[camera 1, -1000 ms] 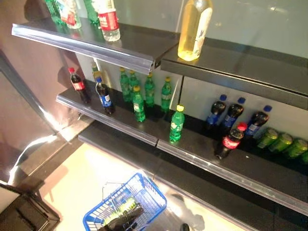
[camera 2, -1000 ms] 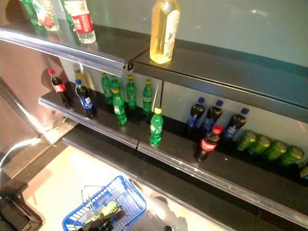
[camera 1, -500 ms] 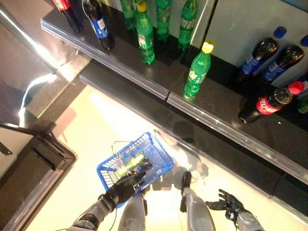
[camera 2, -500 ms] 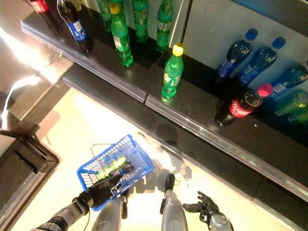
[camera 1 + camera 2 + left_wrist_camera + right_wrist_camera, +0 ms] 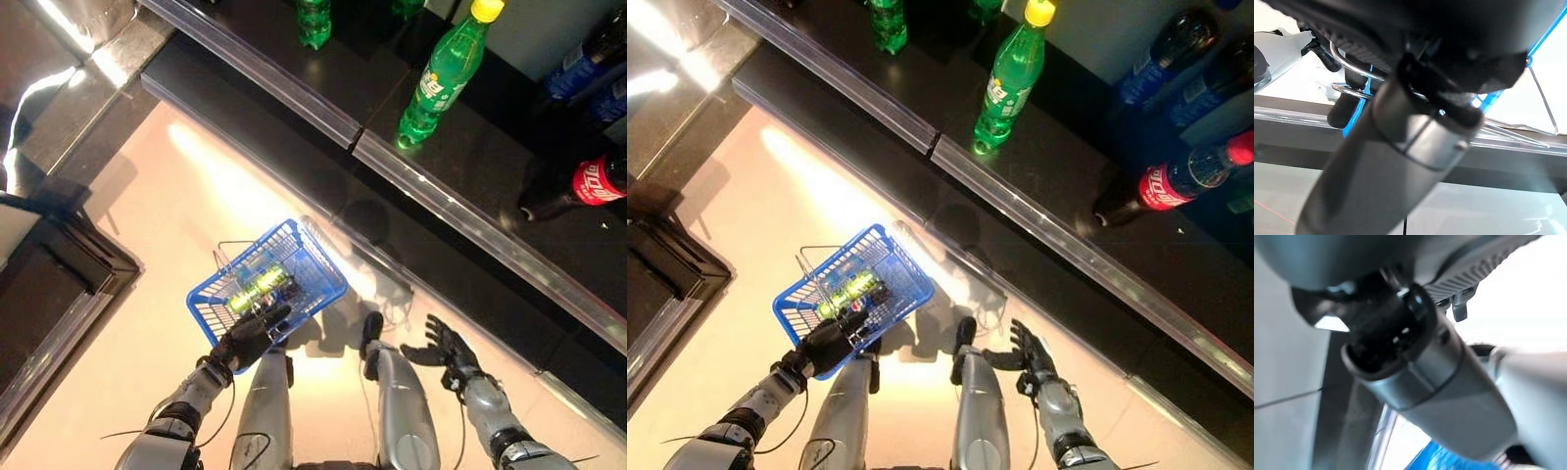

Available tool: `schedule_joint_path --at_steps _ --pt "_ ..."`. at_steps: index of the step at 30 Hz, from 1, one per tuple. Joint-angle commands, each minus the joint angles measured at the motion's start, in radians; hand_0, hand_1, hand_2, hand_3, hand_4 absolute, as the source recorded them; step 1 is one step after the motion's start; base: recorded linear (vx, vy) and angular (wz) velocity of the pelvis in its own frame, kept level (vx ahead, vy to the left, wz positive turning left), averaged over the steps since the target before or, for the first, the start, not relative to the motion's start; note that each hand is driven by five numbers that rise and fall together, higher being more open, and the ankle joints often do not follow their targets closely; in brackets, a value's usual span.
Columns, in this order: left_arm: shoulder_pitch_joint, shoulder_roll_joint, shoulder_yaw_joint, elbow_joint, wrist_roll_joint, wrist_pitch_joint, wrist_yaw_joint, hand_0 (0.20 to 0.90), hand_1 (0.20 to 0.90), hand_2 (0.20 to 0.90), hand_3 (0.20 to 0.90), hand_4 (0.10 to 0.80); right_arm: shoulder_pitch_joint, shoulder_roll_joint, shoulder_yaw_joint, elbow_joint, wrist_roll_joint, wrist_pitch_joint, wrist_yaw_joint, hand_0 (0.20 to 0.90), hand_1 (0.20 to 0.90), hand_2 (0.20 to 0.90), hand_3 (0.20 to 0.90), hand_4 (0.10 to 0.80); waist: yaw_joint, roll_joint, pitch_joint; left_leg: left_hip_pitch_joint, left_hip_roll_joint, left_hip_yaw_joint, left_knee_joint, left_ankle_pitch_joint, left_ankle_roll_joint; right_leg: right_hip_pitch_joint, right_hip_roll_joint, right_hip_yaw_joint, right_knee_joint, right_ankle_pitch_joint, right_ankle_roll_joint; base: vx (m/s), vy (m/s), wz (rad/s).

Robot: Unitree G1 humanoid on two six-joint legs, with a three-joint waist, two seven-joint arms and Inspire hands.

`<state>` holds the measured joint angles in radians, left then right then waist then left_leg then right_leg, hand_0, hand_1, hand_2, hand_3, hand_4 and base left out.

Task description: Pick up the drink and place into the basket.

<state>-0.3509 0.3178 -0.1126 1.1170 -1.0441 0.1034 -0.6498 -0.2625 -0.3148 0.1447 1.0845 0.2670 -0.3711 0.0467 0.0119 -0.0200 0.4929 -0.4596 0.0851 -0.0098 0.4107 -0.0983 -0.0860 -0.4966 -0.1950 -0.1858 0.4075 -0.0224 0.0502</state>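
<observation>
A blue wire basket (image 5: 324, 281) hangs low over the pale floor, with green drink cans (image 5: 257, 287) lying inside it. My left hand (image 5: 245, 340) is at the basket's near edge, fingers curled round its metal handle (image 5: 1349, 68). Lower right, my right hand (image 5: 443, 348) is held out with fingers spread and nothing in it. A green bottle with a yellow cap (image 5: 443, 76) stands on the dark shelf (image 5: 470, 166) above, and a red-labelled cola bottle (image 5: 588, 186) to its right.
The shelf's front rail (image 5: 460, 220) runs diagonally across the view above the basket. Blue-labelled dark bottles (image 5: 588, 64) stand at the back right. A dark cabinet edge (image 5: 49, 284) lies on the left.
The camera has tilted further down, so the shelves have slid up the picture. My right hand has come down, fingers spread. The basket stays in my left hand.
</observation>
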Motion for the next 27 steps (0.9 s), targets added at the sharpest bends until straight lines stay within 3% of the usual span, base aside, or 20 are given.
schedule_joint_path --at_steps 1,14,19,27 --pt "0.123 -0.045 -0.066 -0.107 -0.041 0.013 -0.132 0.300 0.300 0.300 0.200 0.100 0.055 -0.046 0.029 -0.139 0.033 -0.095 -0.019 0.900 0.900 0.900 0.900 0.800 0.018 0.000 -0.048 -0.041 0.001 0.014 -0.021 0.077 0.062 0.002 -0.025 0.067 0.066 -0.019 0.041 -0.010 -0.009 0.05" --pt "0.174 -0.013 -0.118 -0.222 -0.095 -0.001 -0.084 0.300 0.300 0.300 0.200 0.100 0.041 -0.144 0.158 -0.788 -0.174 -0.057 -0.086 0.900 0.900 0.900 0.900 0.800 0.007 -0.018 -0.017 -0.042 -0.002 0.018 -0.023 0.078 0.065 0.008 -0.026 0.064 0.042 -0.003 0.050 0.002 -0.002 0.02" --pt "0.184 -0.006 -0.124 -0.225 -0.116 -0.007 -0.092 0.300 0.300 0.300 0.200 0.100 0.032 -0.204 0.143 -0.942 -0.186 -0.078 -0.112 0.900 0.900 0.900 0.900 0.800 0.002 -0.019 -0.009 -0.037 0.002 0.024 -0.019 0.076 0.066 0.016 -0.027 0.064 0.040 -0.004 0.052 0.008 0.007 0.03" --pt "0.199 -0.007 -0.112 -0.210 -0.120 -0.018 -0.116 0.300 0.300 0.300 0.200 0.100 0.043 -0.225 0.047 -1.076 -0.150 -0.153 -0.183 0.900 0.900 0.900 0.900 0.800 -0.011 -0.021 0.011 -0.024 0.017 0.032 -0.005 0.065 0.068 0.037 -0.024 0.067 0.040 -0.011 0.049 0.000 0.000 0.00"
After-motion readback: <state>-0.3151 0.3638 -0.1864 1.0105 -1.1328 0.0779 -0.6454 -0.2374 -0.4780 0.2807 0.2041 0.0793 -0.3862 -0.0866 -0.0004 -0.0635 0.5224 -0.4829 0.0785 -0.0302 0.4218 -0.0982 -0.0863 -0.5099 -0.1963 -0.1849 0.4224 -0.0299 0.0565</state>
